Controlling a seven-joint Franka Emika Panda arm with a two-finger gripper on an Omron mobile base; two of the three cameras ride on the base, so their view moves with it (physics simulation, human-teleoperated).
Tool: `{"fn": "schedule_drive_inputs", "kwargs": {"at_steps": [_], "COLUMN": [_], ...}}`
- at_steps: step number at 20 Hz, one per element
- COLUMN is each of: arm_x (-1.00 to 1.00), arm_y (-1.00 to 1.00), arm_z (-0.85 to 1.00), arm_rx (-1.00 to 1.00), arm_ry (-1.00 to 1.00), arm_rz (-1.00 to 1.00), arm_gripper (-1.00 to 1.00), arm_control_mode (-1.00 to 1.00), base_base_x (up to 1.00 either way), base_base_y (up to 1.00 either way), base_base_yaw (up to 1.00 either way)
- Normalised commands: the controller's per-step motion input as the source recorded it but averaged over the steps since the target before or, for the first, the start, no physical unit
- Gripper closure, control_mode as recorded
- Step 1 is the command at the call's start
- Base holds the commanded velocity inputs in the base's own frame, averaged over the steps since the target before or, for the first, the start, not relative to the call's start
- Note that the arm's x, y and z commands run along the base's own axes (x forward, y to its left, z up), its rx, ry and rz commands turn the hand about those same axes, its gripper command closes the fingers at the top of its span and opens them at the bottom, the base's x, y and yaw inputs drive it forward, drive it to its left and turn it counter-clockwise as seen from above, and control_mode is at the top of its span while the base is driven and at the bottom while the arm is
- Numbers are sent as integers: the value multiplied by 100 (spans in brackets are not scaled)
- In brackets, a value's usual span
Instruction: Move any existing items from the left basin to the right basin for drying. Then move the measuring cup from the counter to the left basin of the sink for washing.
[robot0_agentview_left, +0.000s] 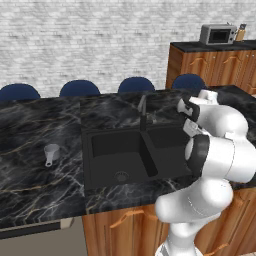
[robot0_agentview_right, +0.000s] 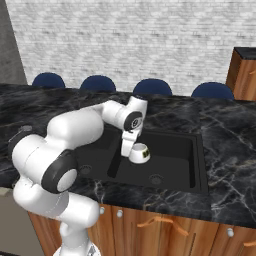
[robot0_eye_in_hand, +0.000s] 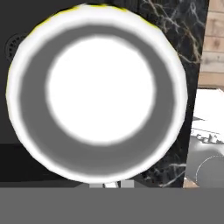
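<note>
My gripper (robot0_agentview_right: 133, 152) is shut on the rim of the existing item, a small round white-silver bowl (robot0_agentview_right: 140, 154). It holds the bowl slightly tilted over the right basin (robot0_agentview_right: 175, 155), just right of the sink's divider ridge (robot0_agentview_right: 116, 167). In the hand view the bowl (robot0_eye_in_hand: 98, 94) takes up most of the frame, seen straight into its white inside. The left basin (robot0_agentview_left: 117, 155) holds only its round drain (robot0_agentview_left: 121, 176). The measuring cup (robot0_agentview_left: 51, 153), grey with a thin handle, stands on the counter (robot0_agentview_left: 35, 175) left of the sink.
A dark faucet (robot0_agentview_left: 143, 112) rises behind the divider. Blue chair backs (robot0_agentview_left: 80, 88) line the counter's far side. Wooden cabinets with a microwave (robot0_agentview_left: 218, 34) stand at the back right. My white arm hides part of the right basin in the left base view.
</note>
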Motion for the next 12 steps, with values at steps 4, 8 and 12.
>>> {"fn": "schedule_drive_inputs", "kwargs": {"at_steps": [4, 8, 12], "arm_x": [44, 39, 36], "arm_y": [-15, -17, -17], "arm_z": [-52, -47, -39], "arm_rx": [2, 4, 3], "arm_ry": [0, 0, 0], "arm_rz": [0, 0, 0], "arm_gripper": [100, 100, 100], "arm_control_mode": [-100, -100, -100], "base_base_x": [0, 0, 0], "base_base_y": [0, 0, 0], "base_base_yaw": [0, 0, 0]}}
